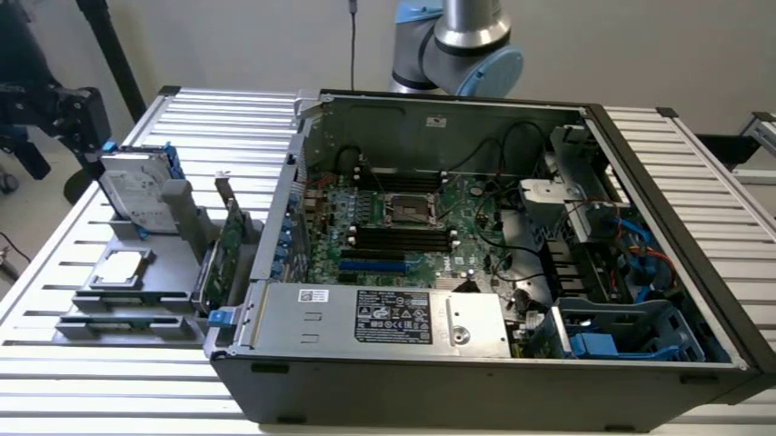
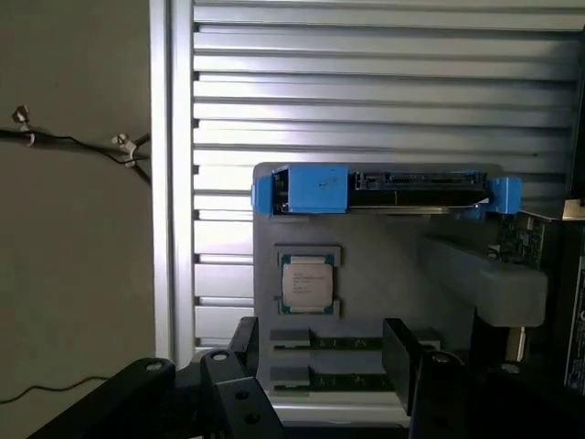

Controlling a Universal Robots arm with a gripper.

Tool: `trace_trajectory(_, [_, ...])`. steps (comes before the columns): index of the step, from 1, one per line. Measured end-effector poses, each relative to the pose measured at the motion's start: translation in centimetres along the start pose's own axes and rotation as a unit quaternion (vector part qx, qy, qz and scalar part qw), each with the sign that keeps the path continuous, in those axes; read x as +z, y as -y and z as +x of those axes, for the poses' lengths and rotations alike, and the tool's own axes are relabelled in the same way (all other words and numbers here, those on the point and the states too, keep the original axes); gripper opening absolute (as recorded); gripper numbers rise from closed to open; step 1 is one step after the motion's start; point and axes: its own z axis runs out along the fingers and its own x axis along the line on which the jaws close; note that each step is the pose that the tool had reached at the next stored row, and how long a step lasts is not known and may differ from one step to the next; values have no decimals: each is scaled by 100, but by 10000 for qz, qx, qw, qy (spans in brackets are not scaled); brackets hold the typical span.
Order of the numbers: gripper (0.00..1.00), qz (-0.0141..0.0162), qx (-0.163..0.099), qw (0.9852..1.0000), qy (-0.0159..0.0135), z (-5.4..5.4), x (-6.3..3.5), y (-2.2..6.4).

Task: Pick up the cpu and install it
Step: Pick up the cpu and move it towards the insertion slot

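Claw: in the wrist view I see the black two-finger gripper with its fingers spread wide and nothing between them.
Cpu: the cpu, a small flat square chip with a dull silver metal top, lies flat in a square recess of the pale grey plastic holder.
Cpu to claw: in the wrist view the cpu shows just beyond the fingertips, roughly in line with the gap between them. It touches neither finger.
Cpu in the wider scene: in the exterior view I find it on the holder, which stands on the ribbed aluminium table. It is on the exterior view's left of the open dark grey computer case, outside the case.
Neighbours on the holder: a rectangular silver hard drive with blue rails stands on edge just beside the cpu. Two green memory sticks lie in slots on the cpu's other side, nearer the fingertips.
Between holder and case: a green expansion card stands upright.
Inside the case: a green motherboard carries a square metal-framed socket near its middle, well apart from the cpu.
Arm: the silver and blue robot arm rises behind the case's far wall.
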Motion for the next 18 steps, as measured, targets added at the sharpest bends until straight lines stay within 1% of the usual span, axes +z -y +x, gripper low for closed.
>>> trace_trajectory(18, [65, -1, -233, 9997, 5, 3, 327, -4])
